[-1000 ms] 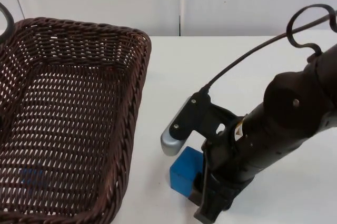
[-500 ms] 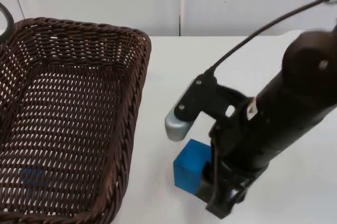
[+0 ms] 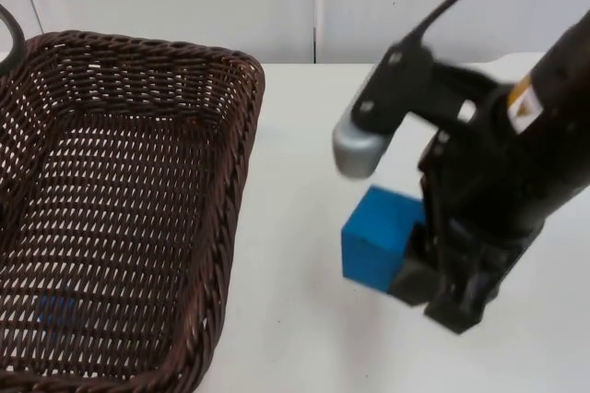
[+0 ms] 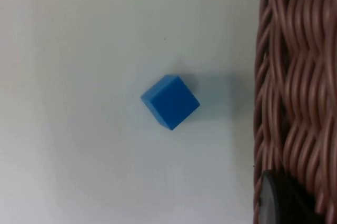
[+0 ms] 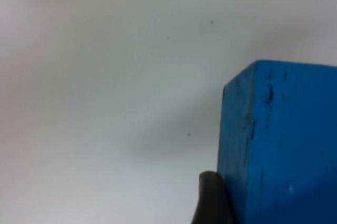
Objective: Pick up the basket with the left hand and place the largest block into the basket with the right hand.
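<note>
One large blue block (image 3: 378, 236), scuffed edges.

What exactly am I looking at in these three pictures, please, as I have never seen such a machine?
This is a robot with two black arms at a white table, each ending in a two-finger claw. One picture comes from a fixed camera above the table; the other two come from cameras on the arms' wrists. In the overhead picture the right claw grips a large blue block, which the right wrist camera sees close up. On the other side is a brown wicker basket. The left wrist camera looks past the basket's rim, with the left claw at it, down at a small blue block on the table. That block shows faintly through the basket's weave from above.
</note>
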